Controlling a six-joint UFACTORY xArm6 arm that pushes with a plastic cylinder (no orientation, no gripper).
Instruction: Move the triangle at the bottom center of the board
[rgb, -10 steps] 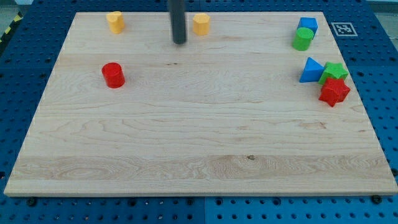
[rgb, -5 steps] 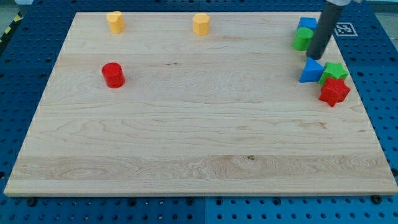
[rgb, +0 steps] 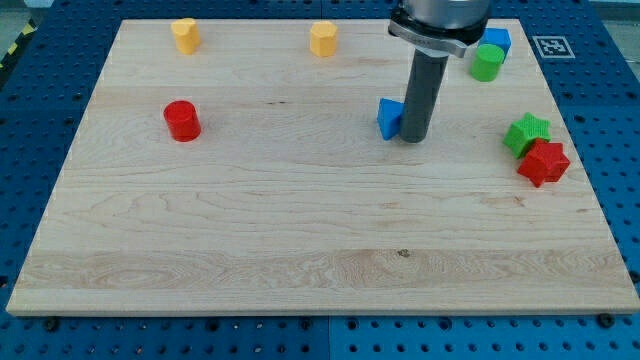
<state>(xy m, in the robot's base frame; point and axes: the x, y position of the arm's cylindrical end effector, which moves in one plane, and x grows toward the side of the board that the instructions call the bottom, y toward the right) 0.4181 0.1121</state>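
Blue triangle (rgb: 389, 117) touching my tip (rgb: 413, 139) on its left, mid-board, far from wooden board (rgb: 300, 250) edges

wooden board (rgb: 300, 230) bare below, red cylinder (rgb: 182, 120) left

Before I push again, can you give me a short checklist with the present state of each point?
1. My tip against the blue triangle, on its right side in the view: ok.
2. Triangle at bottom center: not ok, it sits above the middle.
3. Tip on the triangle's upper side, to push it down: not ok.
4. Board below the triangle free of blocks: ok.
5. Green star and red star away from the path: ok.
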